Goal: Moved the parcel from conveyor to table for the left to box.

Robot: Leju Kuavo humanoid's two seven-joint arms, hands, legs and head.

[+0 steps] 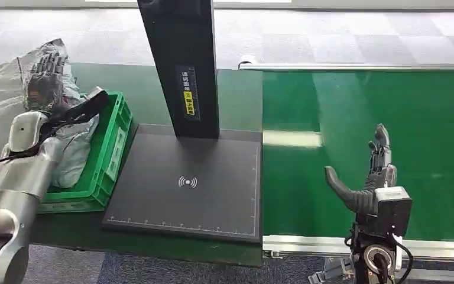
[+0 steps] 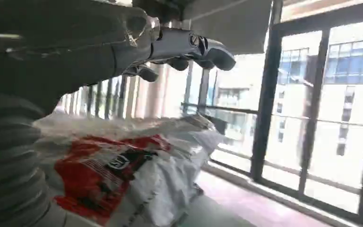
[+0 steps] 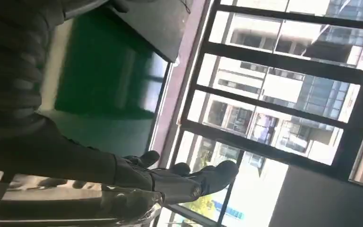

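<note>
A white plastic parcel [image 1: 75,151] lies in the green crate [image 1: 111,155] at the table's left; the left wrist view shows its red print [image 2: 108,170]. My left hand [image 1: 44,77] hangs over the crate's far end with fingers stretched out and apart. Its fingers [image 2: 189,47] are above the parcel and hold nothing. Crinkled silver-grey plastic [image 1: 0,97] lies around and behind that hand. My right hand [image 1: 373,171] stands over the green conveyor belt [image 1: 425,130], fingers straight, thumb out to the left, nothing in it; it also shows in the right wrist view [image 3: 179,177].
A black scanner plate [image 1: 189,183] with a tall black post [image 1: 180,65] fills the table's middle, between crate and conveyor. The conveyor's metal front rail [image 1: 307,242] runs below my right hand. Grey carpet lies beyond the table.
</note>
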